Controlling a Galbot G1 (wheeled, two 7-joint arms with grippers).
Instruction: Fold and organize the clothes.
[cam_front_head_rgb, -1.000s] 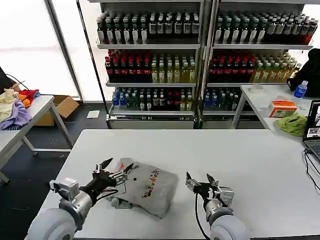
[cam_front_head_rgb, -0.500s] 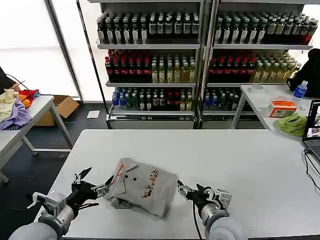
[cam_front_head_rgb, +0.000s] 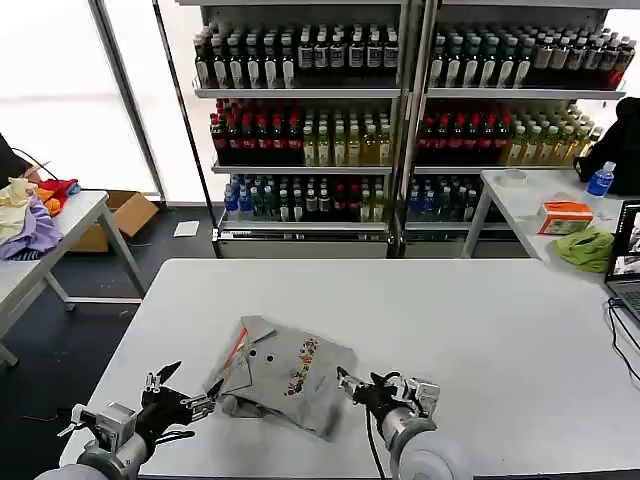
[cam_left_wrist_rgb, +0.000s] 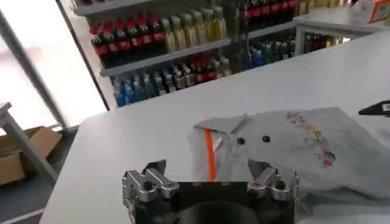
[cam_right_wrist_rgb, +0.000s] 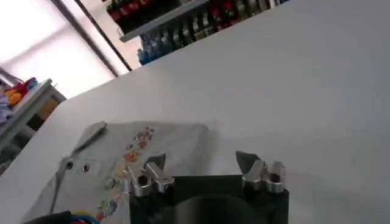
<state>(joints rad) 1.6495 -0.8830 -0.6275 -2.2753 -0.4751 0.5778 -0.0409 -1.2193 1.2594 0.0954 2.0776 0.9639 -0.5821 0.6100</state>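
Grey collared shirt (cam_front_head_rgb: 285, 372) lies bunched and partly folded on the white table (cam_front_head_rgb: 480, 320), toward the near edge, slightly left of centre. Collar points to the far left; two dark buttons and an orange-red placket lining show beside it, with the small multicoloured print (cam_front_head_rgb: 301, 365) running across the chest. Same shirt (cam_left_wrist_rgb: 286, 149) seen from the left wrist camera, lying just ahead of that arm's fingers. Left gripper (cam_front_head_rgb: 180, 396) sits low at the near left edge of the table, jaws apart, its tips just beside the shirt's left edge; contact with the cloth cannot be judged. Right gripper (cam_front_head_rgb: 358, 385) sits low at the near edge, jaws apart, tips at the shirt's right hem and holding nothing. From the right wrist camera the right gripper (cam_right_wrist_rgb: 199, 163) shows both fingers spread, with the shirt (cam_right_wrist_rgb: 131, 158) spread flat on the table beyond them. Shelves of bottled drinks (cam_front_head_rgb: 400, 110) stand behind the table.
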